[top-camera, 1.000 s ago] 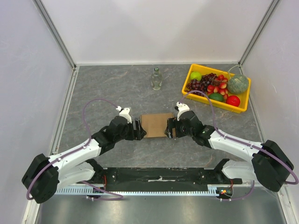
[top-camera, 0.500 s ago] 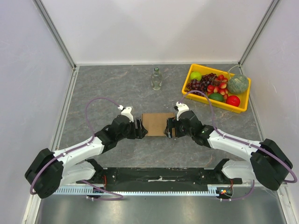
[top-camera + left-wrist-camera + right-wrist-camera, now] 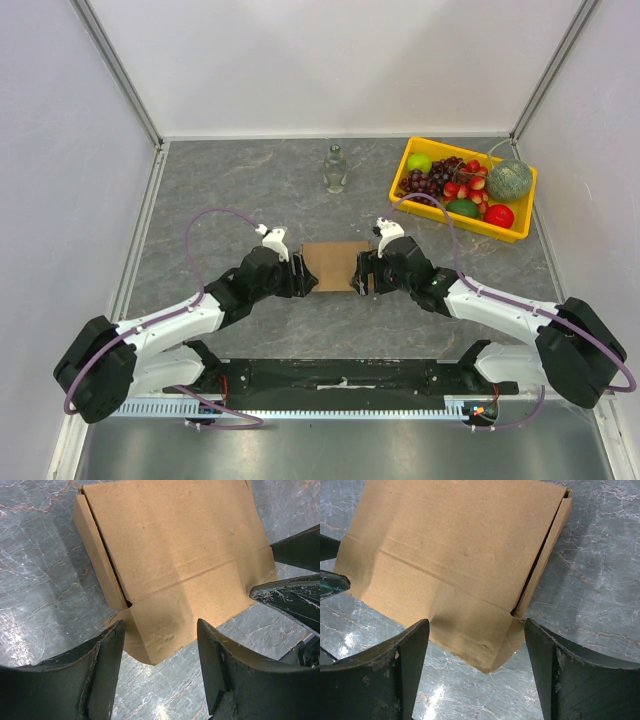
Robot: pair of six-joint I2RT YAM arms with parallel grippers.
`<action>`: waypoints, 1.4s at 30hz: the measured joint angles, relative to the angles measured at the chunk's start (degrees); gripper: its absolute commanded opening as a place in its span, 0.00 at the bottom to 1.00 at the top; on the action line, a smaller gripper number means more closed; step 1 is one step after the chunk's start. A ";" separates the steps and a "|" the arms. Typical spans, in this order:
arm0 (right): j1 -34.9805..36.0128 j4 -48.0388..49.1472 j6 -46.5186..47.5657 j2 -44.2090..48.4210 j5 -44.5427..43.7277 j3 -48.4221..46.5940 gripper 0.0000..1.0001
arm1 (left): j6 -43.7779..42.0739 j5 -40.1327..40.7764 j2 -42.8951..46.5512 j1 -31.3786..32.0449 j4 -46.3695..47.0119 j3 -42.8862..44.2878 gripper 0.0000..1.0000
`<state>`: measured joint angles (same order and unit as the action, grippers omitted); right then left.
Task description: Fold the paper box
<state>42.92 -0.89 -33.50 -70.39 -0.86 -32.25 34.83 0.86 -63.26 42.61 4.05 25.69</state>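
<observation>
Your left gripper (image 3: 159,630) and right gripper (image 3: 475,626) both stand unclenched, each straddling one end of the plain brown paper box (image 3: 335,266). It lies flat in the middle of the worktop (image 3: 230,190), long axis left to right, front flap toward the near edge.

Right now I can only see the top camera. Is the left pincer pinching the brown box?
Observer: No. The left wrist view shows the left pincer open, straddling one corner of the paper box.
Operator: What about the right one?
Observer: The right wrist view shows the right pincer open too, straddling a corner at the box's other end.
</observation>
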 measured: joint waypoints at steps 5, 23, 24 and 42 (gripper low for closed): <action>0.00 -1.33 0.11 0.02 -0.59 0.00 0.86 | -0.02 0.15 0.02 0.02 -0.20 0.00 0.74; 0.00 -4.11 0.44 1.07 -0.35 0.00 0.84 | -0.26 1.38 -0.92 0.00 -1.97 0.90 0.76; 0.00 -4.11 0.42 1.07 -0.24 0.00 0.83 | -0.26 0.98 -1.05 0.00 -1.88 0.94 0.76; 0.02 -4.15 -1.07 1.09 2.69 -0.02 0.80 | -0.28 -1.27 1.03 0.02 -1.75 0.94 0.72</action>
<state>42.94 -5.04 -34.57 -69.30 1.83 -32.27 34.54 -0.40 -62.24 42.63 2.31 26.63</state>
